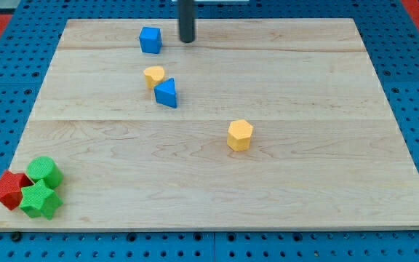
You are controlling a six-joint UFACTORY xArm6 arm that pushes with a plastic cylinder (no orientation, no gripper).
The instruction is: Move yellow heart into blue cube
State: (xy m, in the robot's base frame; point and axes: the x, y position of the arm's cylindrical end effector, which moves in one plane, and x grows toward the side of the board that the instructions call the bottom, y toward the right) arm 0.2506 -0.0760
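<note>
We find no readable text, labels or numbers anywhere. The blocks and the wooden board [268,189] carry no markings.

board [217,182]: pale wood, visible grain, smooth matt planks | blue pegboard [406,65] around the board: perforated, slight sheen | rod above my tip [187,41]: dark, smooth, matt | yellow heart [153,75], blue cube [150,39], yellow hexagonal block [239,135] on the board: matt, plastic-looking | red star [9,188] at the board's corner: smooth faces

Yellow heart [153,75], blue cube [150,40]
</note>
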